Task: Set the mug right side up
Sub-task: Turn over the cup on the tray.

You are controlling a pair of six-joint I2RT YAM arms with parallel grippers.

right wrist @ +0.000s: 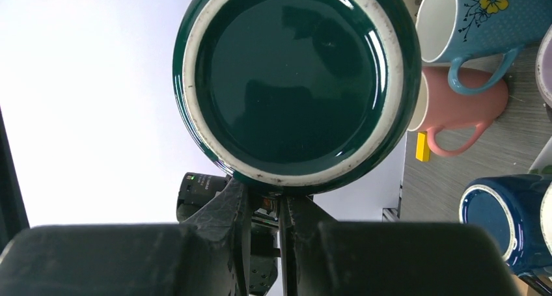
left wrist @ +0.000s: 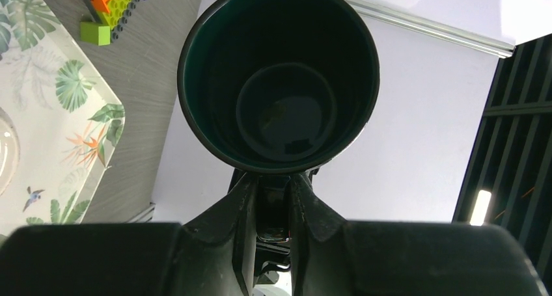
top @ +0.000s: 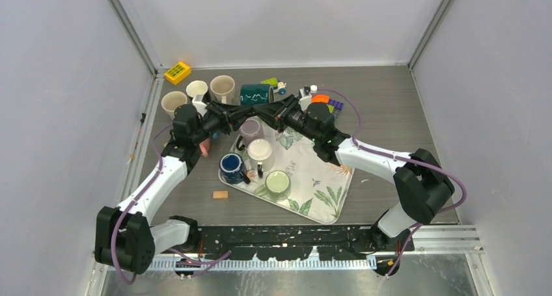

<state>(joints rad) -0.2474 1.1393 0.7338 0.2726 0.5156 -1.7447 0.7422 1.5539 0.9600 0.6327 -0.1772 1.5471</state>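
Note:
A dark green mug (top: 256, 93) is held on its side in the air above the back of the table, between my two grippers. The left wrist view looks into its open mouth (left wrist: 280, 75). The right wrist view shows its glazed base (right wrist: 293, 75). My left gripper (top: 250, 108) (left wrist: 273, 179) is shut on the mug's handle just under the rim. My right gripper (top: 275, 108) (right wrist: 265, 190) meets it from the other side, its fingers close together under the base, shut on the same handle. The handle itself is mostly hidden by the fingers.
A leaf-patterned tray (top: 325, 192) holds a lilac mug (top: 251, 128), a white mug (top: 260, 149), a navy mug (top: 231, 166) and a light green mug (top: 278, 184). Cream mugs (top: 196, 89) stand at the back left. A pink mug (right wrist: 462, 107) and toy blocks (top: 322, 101) lie nearby.

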